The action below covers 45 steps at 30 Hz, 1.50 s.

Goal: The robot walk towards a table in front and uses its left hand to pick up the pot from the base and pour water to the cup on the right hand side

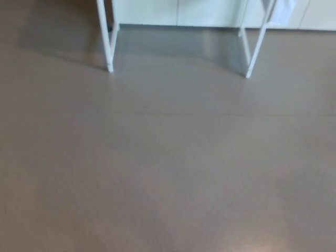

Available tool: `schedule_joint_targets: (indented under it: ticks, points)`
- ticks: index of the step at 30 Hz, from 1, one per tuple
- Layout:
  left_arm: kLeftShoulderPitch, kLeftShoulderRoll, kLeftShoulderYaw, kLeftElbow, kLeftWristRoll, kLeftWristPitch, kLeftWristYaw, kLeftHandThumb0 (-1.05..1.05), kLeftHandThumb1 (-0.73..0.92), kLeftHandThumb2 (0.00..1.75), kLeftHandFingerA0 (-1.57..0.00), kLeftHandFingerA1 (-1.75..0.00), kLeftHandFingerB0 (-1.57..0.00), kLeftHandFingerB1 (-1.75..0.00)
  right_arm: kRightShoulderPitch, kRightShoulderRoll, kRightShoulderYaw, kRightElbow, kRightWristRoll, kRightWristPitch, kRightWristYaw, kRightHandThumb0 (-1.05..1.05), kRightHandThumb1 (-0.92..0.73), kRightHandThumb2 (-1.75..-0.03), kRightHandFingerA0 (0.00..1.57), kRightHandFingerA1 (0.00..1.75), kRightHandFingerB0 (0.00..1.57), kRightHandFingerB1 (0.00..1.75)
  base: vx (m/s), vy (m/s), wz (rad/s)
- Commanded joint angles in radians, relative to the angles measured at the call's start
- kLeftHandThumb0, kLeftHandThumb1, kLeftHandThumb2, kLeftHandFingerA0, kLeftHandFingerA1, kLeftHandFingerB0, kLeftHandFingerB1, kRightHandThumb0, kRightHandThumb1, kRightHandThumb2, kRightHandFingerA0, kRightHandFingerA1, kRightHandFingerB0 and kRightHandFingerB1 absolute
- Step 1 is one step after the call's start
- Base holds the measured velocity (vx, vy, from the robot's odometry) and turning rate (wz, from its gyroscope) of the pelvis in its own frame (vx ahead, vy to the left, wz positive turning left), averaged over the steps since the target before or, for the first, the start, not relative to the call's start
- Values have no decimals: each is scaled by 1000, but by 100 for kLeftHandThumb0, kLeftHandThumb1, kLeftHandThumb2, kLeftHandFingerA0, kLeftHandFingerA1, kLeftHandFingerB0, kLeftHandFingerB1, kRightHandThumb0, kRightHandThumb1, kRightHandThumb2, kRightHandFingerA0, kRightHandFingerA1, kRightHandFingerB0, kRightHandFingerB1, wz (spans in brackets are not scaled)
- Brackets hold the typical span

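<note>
A slightly blurred view looking down at a floor (168, 168), which fills nearly the whole picture. The floor is one smooth, flat, grey-brown surface with a dull sheen and a soft pale reflection near the bottom edge.

At the top stand the white legs of a table, thin, straight and square-edged, looking like painted metal. Four show: a left leg (105, 39) and a right leg (254, 47) in front, each reaching the floor on a small foot, and a second leg close behind each of them, slanting slightly and cut off by the top edge. The tabletop itself lies above the picture and cannot be seen.

Between and behind the legs runs a white cabinet front (178, 11), flat and glossy, split by thin vertical seams into several panels; its exact count is unclear. A pale sheet or tag (283, 11) hangs near the right leg at the top edge. A darker shadow lies on the floor under the table.

Neither robot hand shows, so their grasp cannot be told and nothing can be placed relative to them. The pot, its base and the cup are out of sight.
</note>
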Motion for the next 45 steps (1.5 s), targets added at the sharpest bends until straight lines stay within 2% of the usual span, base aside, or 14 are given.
schedule_joint_targets:
  ticks: [1, 8, 11, 13, 21, 22, 26, 27, 33, 35, 38, 43, 44, 45]
  points:
    - [6, 9, -3, -16, -20, -34, -1, -7, 52, 95, -31, -58, -19, -51, -5, -19, 11, 4, -4, -24, -19, -48, -55, -71, 59, 82, 36, 57, 168, 198, 9]
    - [-3, 9, -4, -14, -27, -20, 14, -11, 70, 60, -40, -43, -31, -36, -7, -25, 28, 15, -13, -41, -22, -48, -56, -70, 58, 80, 39, 61, 194, 44, 6]
    - [-13, 12, -2, -3, -36, -18, 4, -10, 51, 94, -26, -56, -19, -51, -15, -27, 34, 25, -16, -43, -32, -46, -57, -71, 59, 80, 40, 60, 182, -133, 11]
    - [-12, 13, -4, -3, -38, -21, 1, -13, 71, 60, -37, -43, -29, -36, -16, -28, 36, 27, -17, -43, -35, -46, -56, -71, 59, 81, 39, 59, 244, -223, 16]
    - [-19, 14, -13, 8, -36, -19, 16, -13, 70, 60, -41, -43, -30, -36, -19, -38, 55, 36, -24, -54, -37, -47, -57, -73, 57, 79, 39, 60, 305, -179, 14]
    - [-17, 13, -14, 4, -36, -20, 14, -10, 51, 94, -28, -56, -19, -50, -20, -38, 55, 37, -22, -54, -36, -47, -44, -94, 57, 77, 38, 64, 242, 4, -12]
    - [-14, 12, -16, -5, -40, -23, 8, -12, 72, 60, -37, -42, -30, -36, -25, -38, 57, 41, -22, -55, -39, -45, -57, -73, 59, 79, 40, 60, 234, 86, -16]
    - [-15, 14, -20, -3, -36, -28, 5, -11, 52, 95, -32, -58, -17, -50, -26, -38, 58, 36, -21, -46, -40, -43, -58, -72, 58, 79, 40, 59, 246, 167, -4]
    - [-10, 4, -25, -6, -37, -34, 21, -9, 73, 61, -40, -44, -31, -37, -23, -45, 59, 37, -18, -44, -38, -44, -56, -70, 58, 79, 41, 61, 381, 117, -7]
    - [-11, 11, -22, 4, -40, -32, 17, -7, 52, 95, -30, -57, -19, -51, -21, -40, 60, 40, -17, -49, -35, -45, -44, -92, 57, 78, 40, 65, 257, 106, 4]
    - [-8, 12, -19, 2, -43, -30, 23, -10, 71, 61, -43, -45, -32, -38, -21, -39, 71, 40, -30, -49, -50, -42, -56, -69, 59, 79, 41, 59, 222, 27, 11]
    - [-10, 13, -26, 10, -36, -50, 14, -8, 50, 93, -37, -61, -22, -52, -24, -45, 79, 40, -31, -50, -50, -44, -56, -68, 58, 79, 43, 62, 208, -97, 8]
    - [-17, 20, -25, 35, -37, -59, 2, -9, 69, 59, -41, -44, -32, -37, -22, -44, 75, 38, -23, -51, -42, -44, -56, -70, 55, 81, 42, 65, 332, -141, 8]
    - [-23, 21, -23, 43, -39, -53, 8, -9, 49, 92, -36, -59, -22, -51, -19, -45, 79, 38, -26, -57, -39, -44, -57, -72, 55, 80, 41, 63, 309, -199, -57]
